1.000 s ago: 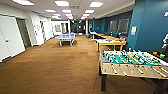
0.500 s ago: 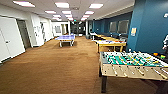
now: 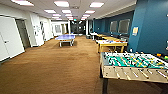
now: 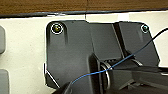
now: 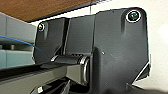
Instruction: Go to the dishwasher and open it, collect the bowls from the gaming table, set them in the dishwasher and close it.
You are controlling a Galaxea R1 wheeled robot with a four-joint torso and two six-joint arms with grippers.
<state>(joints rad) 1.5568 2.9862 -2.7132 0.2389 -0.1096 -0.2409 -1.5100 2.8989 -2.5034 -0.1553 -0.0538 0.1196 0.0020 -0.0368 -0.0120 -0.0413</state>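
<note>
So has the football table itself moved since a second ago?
No. The football table keeps its place against the blue wall and yellow table; the whole view shifted slightly, so the camera moved.

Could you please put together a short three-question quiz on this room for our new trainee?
1. True or false: the table-football table stands at the right of the head view, on brown carpet.
2. Which colour is the table-tennis table farther down the room? A red, B blue, C white.
3. Fill in: the wall behind the table-football table is dark ____.

Key: 1 true; 2 B; 3 blue.
</note>
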